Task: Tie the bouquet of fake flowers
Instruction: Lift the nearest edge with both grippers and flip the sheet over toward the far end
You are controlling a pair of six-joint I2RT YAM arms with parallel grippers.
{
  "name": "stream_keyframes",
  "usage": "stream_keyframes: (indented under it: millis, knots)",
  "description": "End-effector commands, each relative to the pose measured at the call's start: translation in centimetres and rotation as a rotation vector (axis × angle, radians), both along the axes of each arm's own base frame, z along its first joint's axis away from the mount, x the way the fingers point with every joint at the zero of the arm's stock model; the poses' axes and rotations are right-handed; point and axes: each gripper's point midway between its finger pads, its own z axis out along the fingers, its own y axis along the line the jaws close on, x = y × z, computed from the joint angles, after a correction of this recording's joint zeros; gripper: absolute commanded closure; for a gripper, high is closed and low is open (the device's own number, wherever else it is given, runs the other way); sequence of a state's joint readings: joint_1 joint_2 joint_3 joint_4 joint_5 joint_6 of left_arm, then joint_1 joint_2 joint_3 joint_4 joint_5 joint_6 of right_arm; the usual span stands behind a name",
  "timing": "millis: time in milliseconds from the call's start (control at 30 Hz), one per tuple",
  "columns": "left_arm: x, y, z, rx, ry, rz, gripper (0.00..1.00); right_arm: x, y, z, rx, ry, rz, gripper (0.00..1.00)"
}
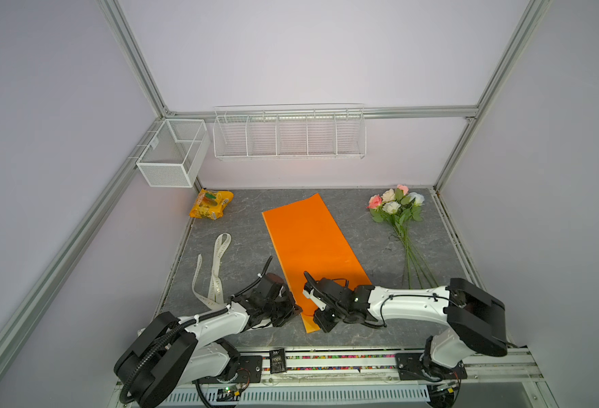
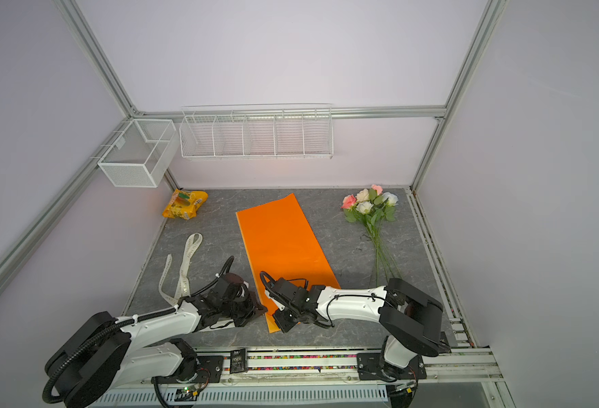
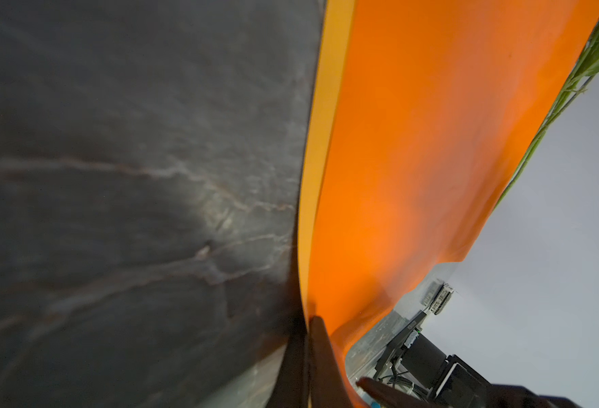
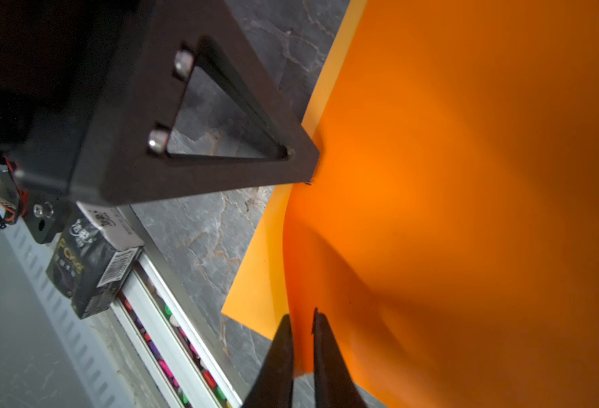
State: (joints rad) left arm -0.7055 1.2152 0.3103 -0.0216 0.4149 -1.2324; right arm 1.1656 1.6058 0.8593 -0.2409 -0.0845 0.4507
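We read the step in hand as prepping the orange paper wrap (image 1: pixel 308 240), not tying yet. The left gripper (image 3: pixel 306 325) is clamped tight on the sheet's long edge, close to the near corner. In the right wrist view its tip holds the top orange layer up off a paler yellow strip lying flat underneath.

The right gripper (image 4: pixel 301 328) sits at the near short edge. Its jaws are narrow w/ the orange edge in the gap, and we can't tell if they actually bite.

The bouquet of fake flowers (image 1: pixel 396 208) lies loose on the table (image 1: pixel 241 219) at far right. Its heads point to the back wall and its stems toward the right arm's base, well apart from the sheet. The ribbon (image 1: pixel 216 268) lies on the left, untouched.

We judge the task is early: nothing wrapped, nothing tied. The next move prob needs both pinches secure on the thin sheet, then a coordinated lift or fold w/o creasing. The flowers must get onto the paper before the ribbon matters. The risk is the edge slipping out of a partial pinch.
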Motion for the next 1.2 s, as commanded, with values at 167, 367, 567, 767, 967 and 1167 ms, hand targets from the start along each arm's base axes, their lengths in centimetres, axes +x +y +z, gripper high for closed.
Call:
stream_keyframes:
  millis: [167,367,567,767,967,1167]
  knots:
    - [0.6,-0.1,0.9,0.012,-0.035,-0.003,1.0,0.6,0.3,0.1,0.003,-0.004,-0.024,0.94]
    - [1.8,1.1,4.8,0.054,-0.166,0.015,0.37,1.9,-0.2,1.5,0.025,-0.041,-0.082,0.94]
    - [3.1,4.1,10.5,0.119,-0.388,0.072,0.31,4.6,-1.0,6.0,0.127,-0.117,-0.194,0.94]
    - [3.8,3.9,11.6,0.202,-0.423,-0.028,0.57,8.3,-6.5,9.5,0.161,-0.201,-0.405,0.94]
    - [6.5,1.6,10.7,0.258,-0.447,-0.133,0.67,11.1,-12.3,12.1,0.266,-0.218,-0.632,0.94]
    - [10.9,1.3,9.0,0.421,-0.369,-0.229,0.73,13.1,-15.6,13.3,0.337,-0.183,-0.741,0.94]
